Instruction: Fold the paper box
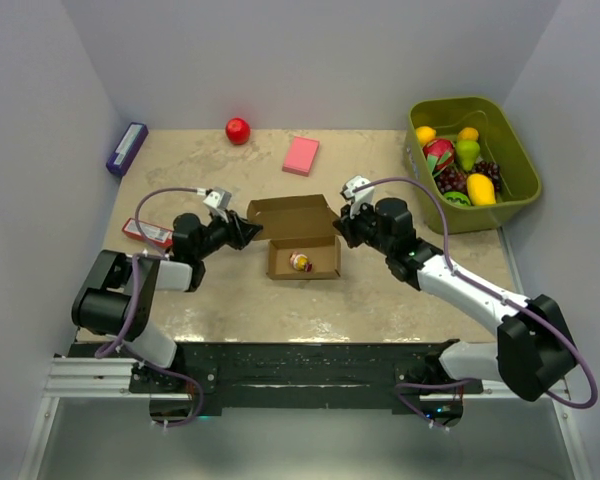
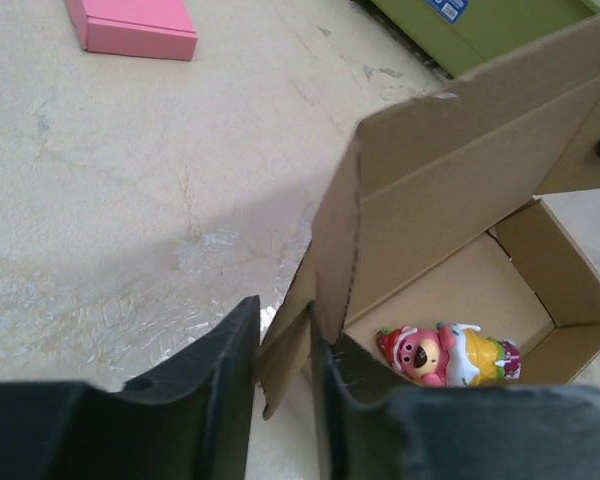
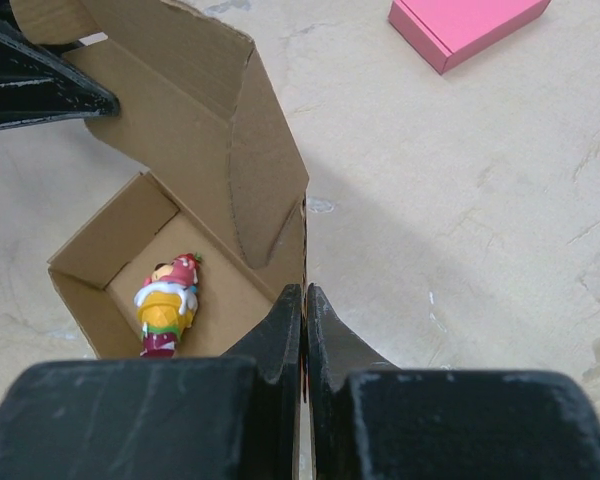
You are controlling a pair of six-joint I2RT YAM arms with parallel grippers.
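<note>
The paper box (image 1: pixel 302 245) is a small brown cardboard box, standing open mid-table with its lid flap raised at the back. A small pink and yellow toy (image 1: pixel 300 262) lies inside. My left gripper (image 1: pixel 248 232) is at the box's left end. In the left wrist view its jaws (image 2: pixel 283 340) stand slightly apart around the left side flap (image 2: pixel 285 350), which leans between them. My right gripper (image 1: pixel 342 228) is at the box's right end. In the right wrist view it (image 3: pixel 304 300) is shut on the lid's right side flap.
A pink flat block (image 1: pixel 301 155) lies behind the box. A green bin (image 1: pixel 470 160) of toy fruit stands at the back right. A red ball (image 1: pixel 238 130) and a purple object (image 1: pixel 126 148) are at the back left. A red packet (image 1: pixel 147 233) lies beside the left arm.
</note>
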